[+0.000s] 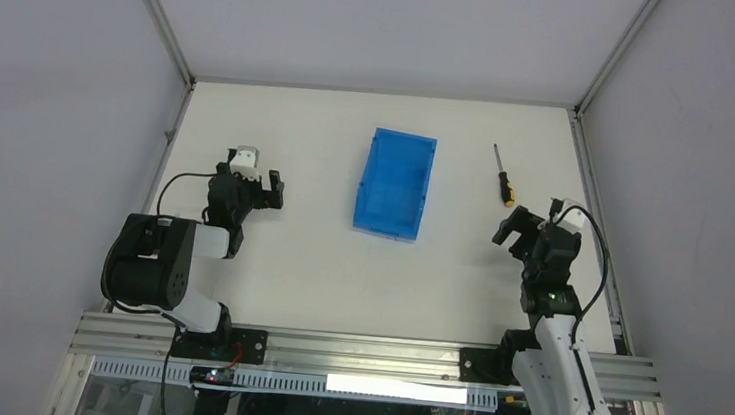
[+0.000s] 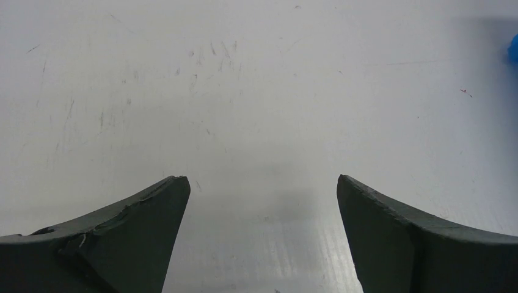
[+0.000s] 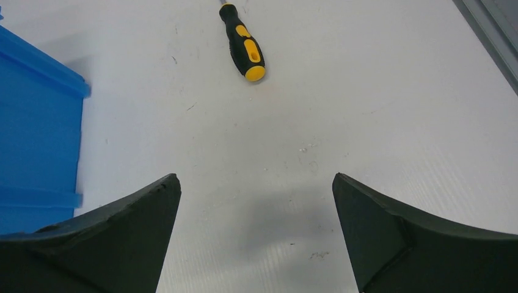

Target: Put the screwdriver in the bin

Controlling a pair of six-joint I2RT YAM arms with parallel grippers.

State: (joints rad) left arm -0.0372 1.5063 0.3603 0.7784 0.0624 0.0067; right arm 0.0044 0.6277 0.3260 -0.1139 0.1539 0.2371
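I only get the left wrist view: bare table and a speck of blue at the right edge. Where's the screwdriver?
Observer: The top view shows the screwdriver lying on the table to the right of the bin, apart from it.
Operator: Is anything holding it?
Observer: No. The right gripper is open on the near side of it, with nothing between its fingers.
Operator: Which end faces that gripper?
Observer: In the right wrist view the yellow butt of the handle points toward the gripper and the shaft points away.

Screwdriver [image 1: 503,175] flat, right of bin [image 1: 396,183]
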